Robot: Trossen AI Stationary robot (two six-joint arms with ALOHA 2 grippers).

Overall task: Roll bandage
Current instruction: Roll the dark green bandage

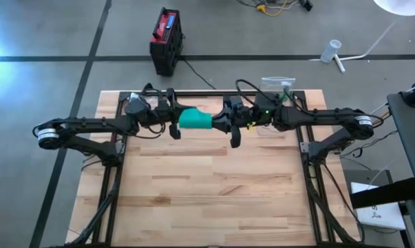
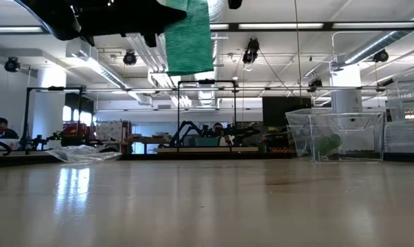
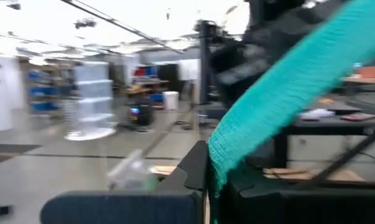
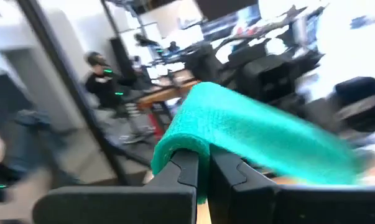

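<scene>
The green mesh bandage hangs in the air over the table's far part, between my two grippers. My left gripper is shut on its left end and my right gripper is shut on its right end. In the low view the bandage shows as a broad strip high above the tabletop, under the dark arms. The left wrist view shows the bandage running away from my fingers toward the other arm. In the right wrist view the bandage curls over my fingertips. My left gripper pinches the bandage's left end between its two fingers, coming roughly level from the table's left side. The bandage runs off as a straight band toward the right arm, clear of the table. My right gripper pinches the bandage's right end between its two fingers, roughly level from the table's right side. The cloth folds over the fingertips there; one layer or several, I cannot tell. It is lifted clear of the table.
A clear plastic box stands at the table's far right. A crumpled clear bag lies at the far left. A black and red box sits on the floor beyond the table. The near wooden tabletop is bare.
</scene>
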